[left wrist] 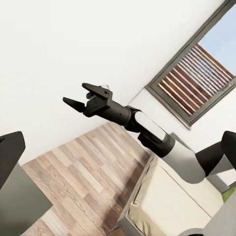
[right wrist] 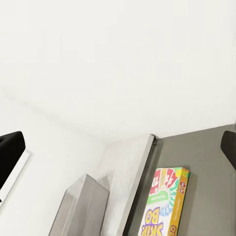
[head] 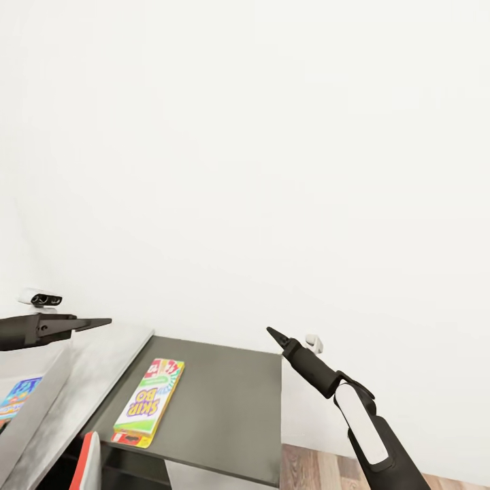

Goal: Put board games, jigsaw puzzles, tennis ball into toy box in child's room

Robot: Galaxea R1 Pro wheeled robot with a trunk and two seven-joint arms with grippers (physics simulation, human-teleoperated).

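Fingers of the right gripper [left wrist: 84, 98] are standing spread apart and holding nothing, hanging in the air off the far right corner of the SKIP-BO board game [head: 148, 401]; the left gripper [head: 92, 324] is hovering to the left of that game with its fingers spread wide open, and nothing is showing in them. SKIP-BO is lying flat on the dark-grey lower tabletop [head: 224, 408], near its left edge, just beside the raised light-grey tabletop [head: 82, 381]. Left of the game, a grey bin wall, probably the toy box [head: 30, 415], is showing a blue printed box [head: 17, 398] inside. Risk, as I judge it: the flat game is offering little edge, so fingers coming down may skid it toward the front edge and off.
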